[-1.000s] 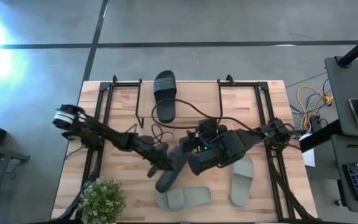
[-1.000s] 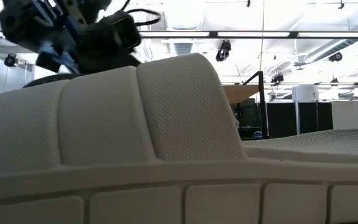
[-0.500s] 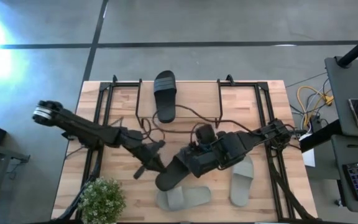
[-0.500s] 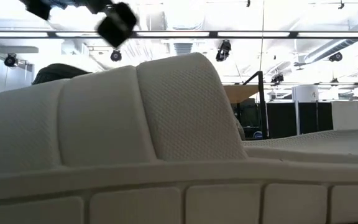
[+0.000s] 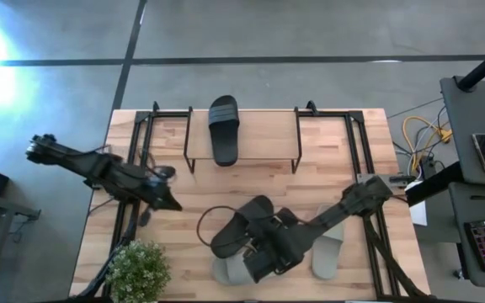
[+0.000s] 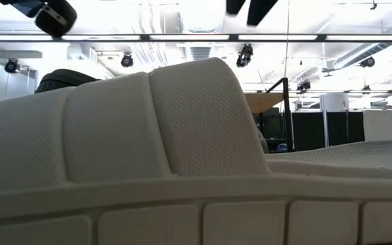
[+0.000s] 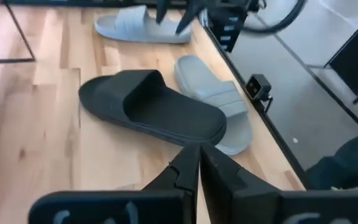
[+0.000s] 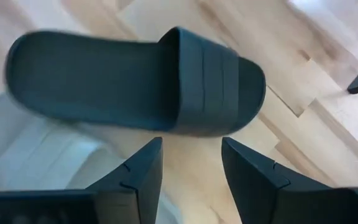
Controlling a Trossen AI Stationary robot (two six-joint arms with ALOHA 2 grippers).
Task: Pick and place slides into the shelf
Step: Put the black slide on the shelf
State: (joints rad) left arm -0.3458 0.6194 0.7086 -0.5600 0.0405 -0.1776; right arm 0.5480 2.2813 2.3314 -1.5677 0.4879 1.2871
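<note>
One black slide [image 5: 223,129] lies on the shelf [image 5: 268,139] at the table's far side. The other black slide [image 5: 238,227] lies near the table's middle, its heel end resting on a pale slide [image 5: 230,271]. A second pale slide [image 5: 331,244] lies to the right, partly under the right arm. My right gripper [image 8: 191,165] is open and hovers just near of the black slide [image 8: 135,81], touching nothing. My left gripper [image 7: 197,165] is shut and drawn back toward the table's left [image 5: 168,202]. In the low view a pale slide [image 6: 182,136] fills the picture.
A small potted plant [image 5: 137,269] stands at the table's near left corner. A black cable [image 5: 209,215] loops beside the black slide. Black frame rails [image 5: 133,160] run along both table sides. Bare wood shows between the shelf and the slides.
My left gripper has pulled away from the black slide toward the table's left edge. My right gripper has moved from over that slide toward the near edge. The black slide lies on the table in about the same place.
</note>
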